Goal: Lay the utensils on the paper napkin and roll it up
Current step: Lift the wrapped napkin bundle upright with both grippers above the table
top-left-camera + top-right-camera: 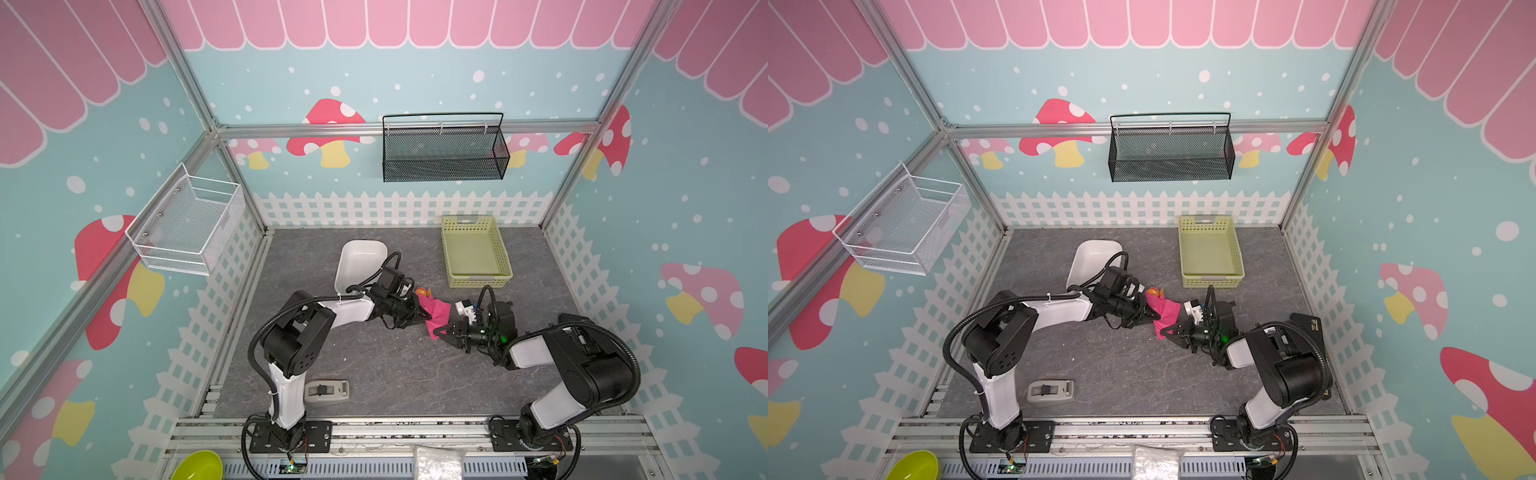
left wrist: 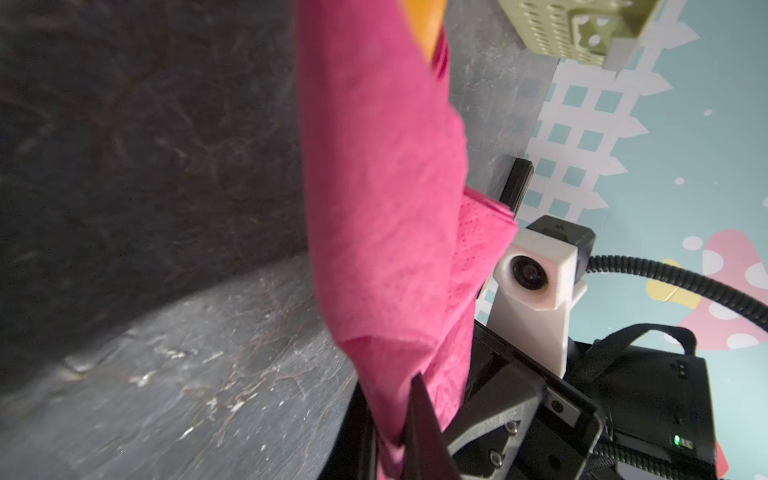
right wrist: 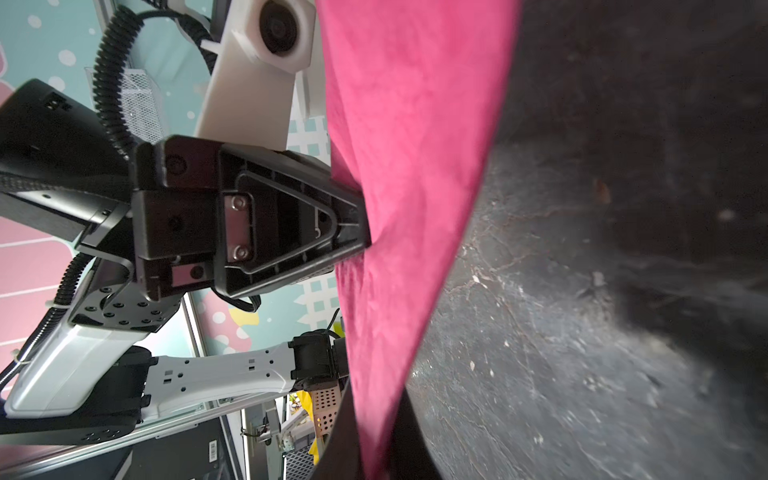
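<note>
**A:** Where does the job stand?

**B:** Well into the rolling, I'd say. The napkin (image 1: 437, 316) is no flat sheet now. It is a narrow, crumpled bundle in the middle of the table (image 1: 374, 374), between the white dish (image 1: 359, 261) and the green basket (image 1: 478, 283), close to both.

**A:** And the utensils?

**B:** An orange tip (image 1: 421, 292) pokes out of the far end of the bundle. The rest is wrapped inside, so I can't tell fork from spoon, or whether both are in there.

**A:** What are the arms doing?

**B:** Each has a pinch on the paper. The left gripper (image 3: 360, 232) is clamped on one long side of the bundle. The right gripper (image 3: 378, 440) is closed on the near end, with pink paper squeezed between its fingers (image 3: 409, 436). The two face each other across the napkin, close together.

**A:** Is it resting on the table?

**B:** It looks slightly raised, but I can't be sure.

**A:** So what does the next move call for?

**B:** My guess is tightening the wrap. One side would hold firm while the other turns or tucks the loose flap (image 2: 482, 232) round. The paper is thin, so a hard pull between two clamped grippers could tear it, or slide the utensils out of the open end. Gentle, matched motion, then set it down
</note>
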`<control>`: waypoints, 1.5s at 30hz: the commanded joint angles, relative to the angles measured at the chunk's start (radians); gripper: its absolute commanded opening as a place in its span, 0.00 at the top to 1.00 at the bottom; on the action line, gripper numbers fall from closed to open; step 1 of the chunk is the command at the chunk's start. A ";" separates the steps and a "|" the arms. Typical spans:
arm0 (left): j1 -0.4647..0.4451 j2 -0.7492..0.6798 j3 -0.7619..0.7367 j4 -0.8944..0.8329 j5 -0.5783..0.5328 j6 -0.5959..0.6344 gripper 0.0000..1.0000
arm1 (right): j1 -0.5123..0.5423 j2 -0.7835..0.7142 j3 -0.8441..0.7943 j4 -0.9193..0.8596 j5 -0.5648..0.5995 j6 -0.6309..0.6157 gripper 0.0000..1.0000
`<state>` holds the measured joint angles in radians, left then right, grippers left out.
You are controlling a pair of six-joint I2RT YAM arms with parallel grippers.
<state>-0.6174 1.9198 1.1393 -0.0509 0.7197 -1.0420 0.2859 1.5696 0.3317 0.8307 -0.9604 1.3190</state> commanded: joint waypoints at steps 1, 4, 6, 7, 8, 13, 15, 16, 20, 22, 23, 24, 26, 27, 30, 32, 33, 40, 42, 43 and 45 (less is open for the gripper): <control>0.002 -0.076 0.028 -0.020 -0.029 0.056 0.86 | -0.007 -0.066 0.025 0.007 0.022 -0.041 0.93; -0.001 -0.135 0.056 -0.030 -0.043 0.122 0.81 | -0.007 -0.145 0.057 -0.040 0.032 -0.106 0.95; -0.001 -0.177 0.075 -0.039 -0.060 0.163 0.78 | -0.007 -0.211 0.085 -0.087 0.048 -0.167 0.95; -0.001 -0.199 0.088 -0.050 -0.068 0.187 0.77 | -0.007 -0.252 0.098 -0.119 0.066 -0.199 0.96; -0.002 -0.214 0.100 -0.056 -0.077 0.207 0.76 | -0.006 -0.287 0.110 -0.148 0.085 -0.241 0.96; -0.007 -0.323 0.175 -0.060 -0.105 0.314 0.69 | -0.007 -0.489 0.206 -0.304 0.195 -0.454 0.97; -0.019 -0.376 0.199 -0.051 -0.134 0.380 0.64 | -0.007 -0.545 0.246 -0.328 0.216 -0.517 0.97; -0.024 -0.402 0.207 -0.036 -0.147 0.415 0.62 | -0.007 -0.571 0.262 -0.332 0.224 -0.547 0.98; -0.045 -0.503 0.195 0.079 -0.169 0.520 0.49 | -0.006 -0.653 0.289 -0.285 0.257 -0.643 1.00; -0.056 -0.547 0.173 0.149 -0.174 0.565 0.38 | -0.005 -0.689 0.285 -0.225 0.258 -0.674 1.00; -0.062 -0.562 0.164 0.178 -0.171 0.580 0.35 | -0.005 -0.698 0.285 -0.199 0.249 -0.682 1.00; -0.066 -0.573 0.156 0.212 -0.162 0.592 0.32 | -0.006 -0.704 0.284 -0.156 0.228 -0.684 1.00; -0.069 -0.582 0.148 0.279 -0.103 0.599 0.31 | -0.006 -0.705 0.291 -0.107 0.207 -0.670 1.00; -0.071 -0.581 0.149 0.313 -0.078 0.599 0.31 | -0.006 -0.701 0.293 -0.069 0.189 -0.657 1.00; -0.073 -0.570 0.162 0.358 -0.023 0.599 0.31 | -0.005 -0.684 0.281 0.102 0.129 -0.586 1.00; -0.076 -0.564 0.170 0.361 -0.031 0.593 0.33 | -0.005 -0.668 0.263 0.244 0.079 -0.537 1.00; -0.076 -0.563 0.172 0.369 -0.028 0.586 0.34 | -0.005 -0.660 0.257 0.302 0.057 -0.512 1.00; -0.115 -0.564 0.211 0.326 0.002 0.645 0.36 | -0.005 -0.625 0.292 0.407 -0.018 -0.428 1.00; -0.131 -0.565 0.233 0.269 -0.015 0.685 0.37 | -0.005 -0.625 0.291 0.406 -0.019 -0.422 1.00; -0.139 -0.566 0.242 0.243 -0.027 0.705 0.37 | -0.003 -0.626 0.291 0.407 -0.024 -0.420 1.00; -0.149 -0.571 0.256 0.212 -0.051 0.731 0.37 | -0.004 -0.625 0.292 0.406 -0.030 -0.413 1.00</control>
<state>-0.7528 1.3567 1.3521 0.2226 0.6891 -0.3931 0.2821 0.9485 0.6018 1.1580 -0.9588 0.8692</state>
